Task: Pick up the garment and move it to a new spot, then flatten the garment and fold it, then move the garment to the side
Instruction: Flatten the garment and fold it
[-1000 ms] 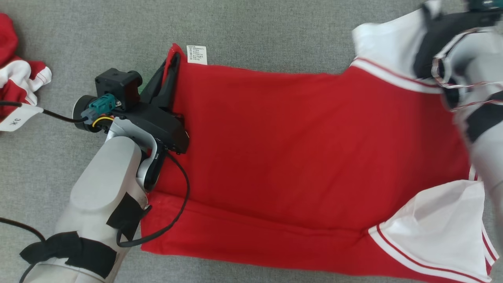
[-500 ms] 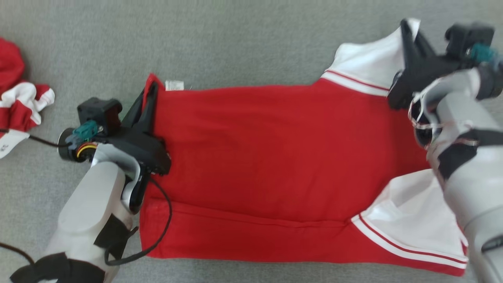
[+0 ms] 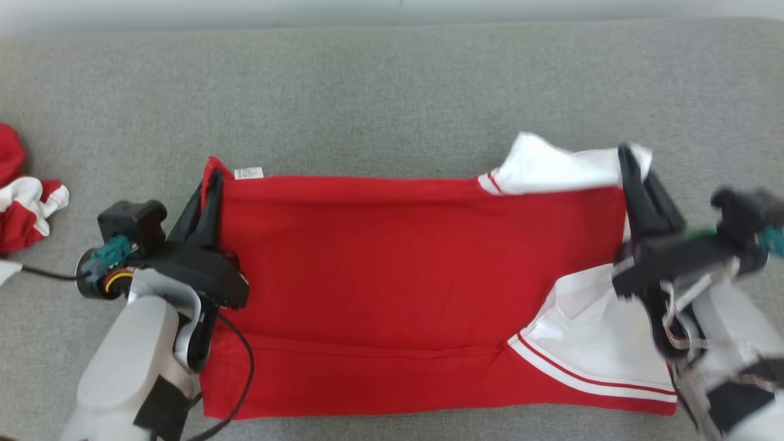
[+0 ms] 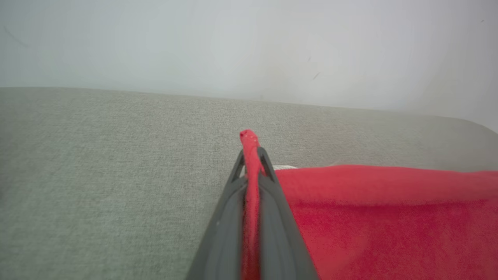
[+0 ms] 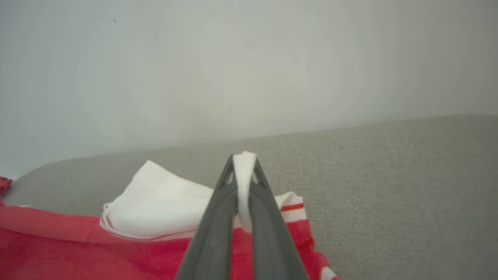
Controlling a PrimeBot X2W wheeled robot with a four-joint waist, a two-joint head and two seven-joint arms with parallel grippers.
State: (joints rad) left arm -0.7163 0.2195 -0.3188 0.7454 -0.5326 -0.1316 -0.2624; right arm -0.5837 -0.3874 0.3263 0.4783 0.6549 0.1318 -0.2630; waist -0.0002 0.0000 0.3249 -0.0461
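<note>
The garment (image 3: 404, 269) is a red shirt with white, red-striped sleeves, spread across the grey surface (image 3: 392, 92). My left gripper (image 3: 211, 177) is shut on the garment's far left red corner, which pokes up between the fingers (image 4: 251, 155). My right gripper (image 3: 628, 160) is shut on the white sleeve edge at the far right, with white cloth pinched in its tips (image 5: 244, 165). The far white sleeve (image 3: 551, 168) is folded back over the red body. The near white sleeve (image 3: 594, 343) lies flat at the lower right.
A second red and white garment (image 3: 24, 196) lies bunched at the left edge. A black cable (image 3: 242, 367) hangs from my left arm over the shirt's near left edge. A pale wall (image 4: 249, 46) rises behind the grey surface.
The head camera has pulled back and the whole picture has shifted. Both grippers, still shut on the far corners, have drawn the garment's far edge toward me, and the far sleeve has folded inward.
</note>
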